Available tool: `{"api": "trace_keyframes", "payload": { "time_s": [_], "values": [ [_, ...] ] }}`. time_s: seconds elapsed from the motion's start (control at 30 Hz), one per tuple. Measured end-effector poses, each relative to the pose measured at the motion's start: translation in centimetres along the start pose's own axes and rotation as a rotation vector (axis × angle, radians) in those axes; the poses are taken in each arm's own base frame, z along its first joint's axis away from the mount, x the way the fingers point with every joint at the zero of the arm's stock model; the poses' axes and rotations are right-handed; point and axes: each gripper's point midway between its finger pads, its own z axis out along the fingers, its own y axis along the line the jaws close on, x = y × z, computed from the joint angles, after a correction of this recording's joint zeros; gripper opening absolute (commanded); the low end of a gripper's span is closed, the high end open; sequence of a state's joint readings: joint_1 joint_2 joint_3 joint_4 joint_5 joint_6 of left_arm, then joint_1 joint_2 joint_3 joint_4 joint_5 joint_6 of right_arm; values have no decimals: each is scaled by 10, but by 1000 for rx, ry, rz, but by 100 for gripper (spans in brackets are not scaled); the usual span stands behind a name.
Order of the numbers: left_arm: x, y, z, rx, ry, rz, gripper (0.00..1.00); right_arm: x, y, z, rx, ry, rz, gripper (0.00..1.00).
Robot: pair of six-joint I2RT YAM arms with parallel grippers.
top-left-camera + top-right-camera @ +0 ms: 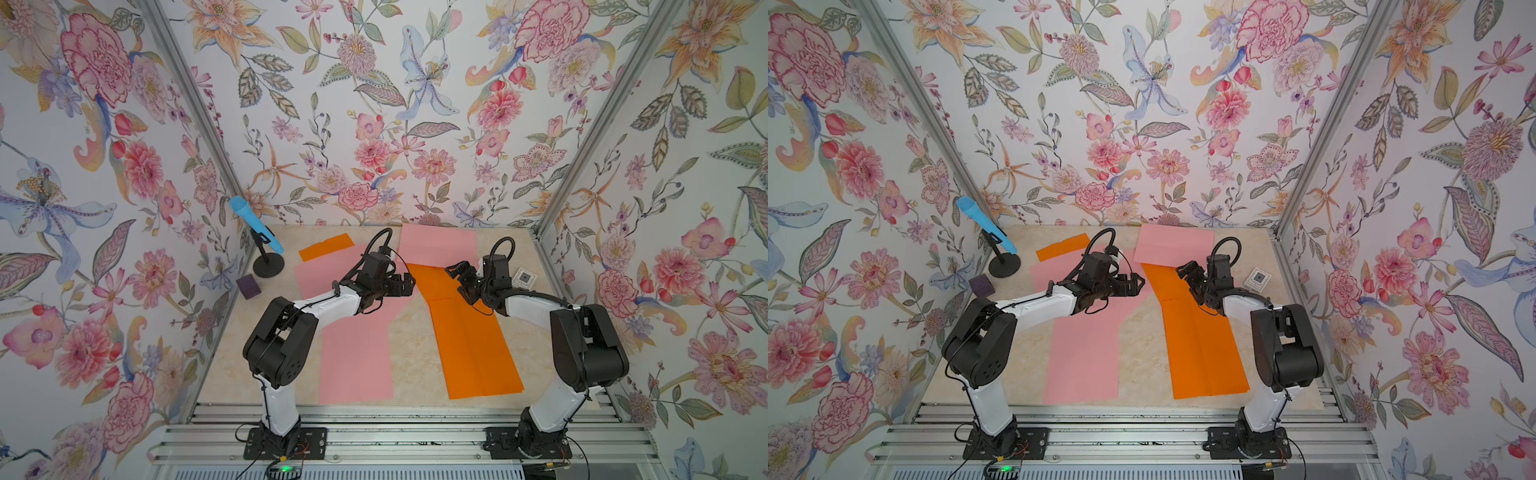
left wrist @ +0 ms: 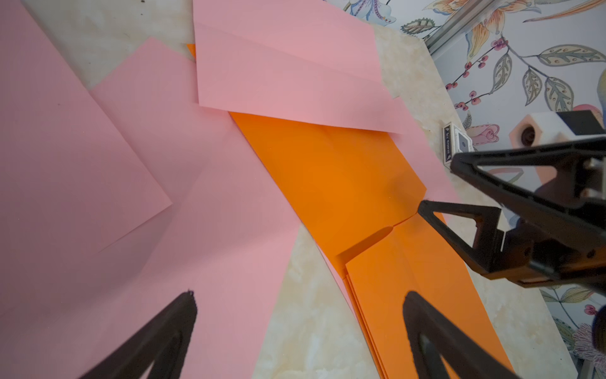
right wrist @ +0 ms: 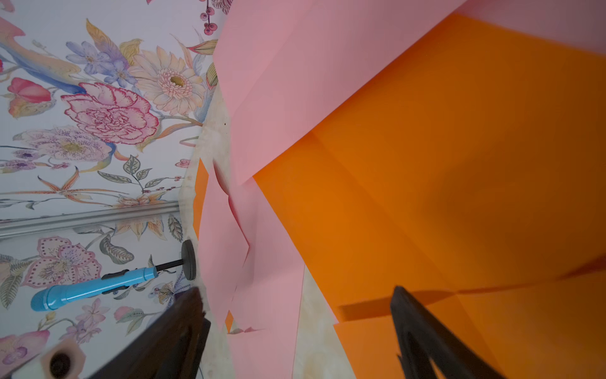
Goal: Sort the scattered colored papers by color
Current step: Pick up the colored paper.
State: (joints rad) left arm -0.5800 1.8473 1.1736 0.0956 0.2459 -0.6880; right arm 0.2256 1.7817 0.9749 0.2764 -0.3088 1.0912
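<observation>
The left gripper (image 1: pixel 409 284) and right gripper (image 1: pixel 454 284) both gape wide, empty, over thin, fold-creased paper: bright orange sheets (image 1: pixel 469 332) stacked, light pink sheets (image 1: pixel 357 357) spread beside.

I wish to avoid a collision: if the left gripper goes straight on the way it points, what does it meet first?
Probably the large orange paper: the open left gripper tilts down toward it. The right gripper stands off to the side, but depth is unclear.
</observation>
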Motion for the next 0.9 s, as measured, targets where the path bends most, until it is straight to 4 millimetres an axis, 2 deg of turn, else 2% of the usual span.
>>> {"api": "trace_keyframes", "payload": {
  "time_s": [0.13,0.23,0.33,0.43,0.57,0.73,0.9],
  "values": [
    [18,15,-14,-20,15,-13,100,-20,19,35,-68,-54,58,87],
    [18,27,-28,-32,-5,-31,100,-34,30,55,-121,-90,99,84],
    [12,39,-42,-44,-37,-48,100,-41,28,71,-153,-109,152,81],
    [5,48,-53,-49,-68,-61,100,-40,13,83,-140,-114,199,80],
    [0,56,-59,-55,-89,-73,100,-40,2,89,-134,-125,230,79],
    [-5,58,-60,-38,-100,-80,100,-48,7,87,-172,-144,241,78],
    [-2,57,-55,-21,-90,-80,100,-54,0,90,-175,-154,267,76]
  ]
}}
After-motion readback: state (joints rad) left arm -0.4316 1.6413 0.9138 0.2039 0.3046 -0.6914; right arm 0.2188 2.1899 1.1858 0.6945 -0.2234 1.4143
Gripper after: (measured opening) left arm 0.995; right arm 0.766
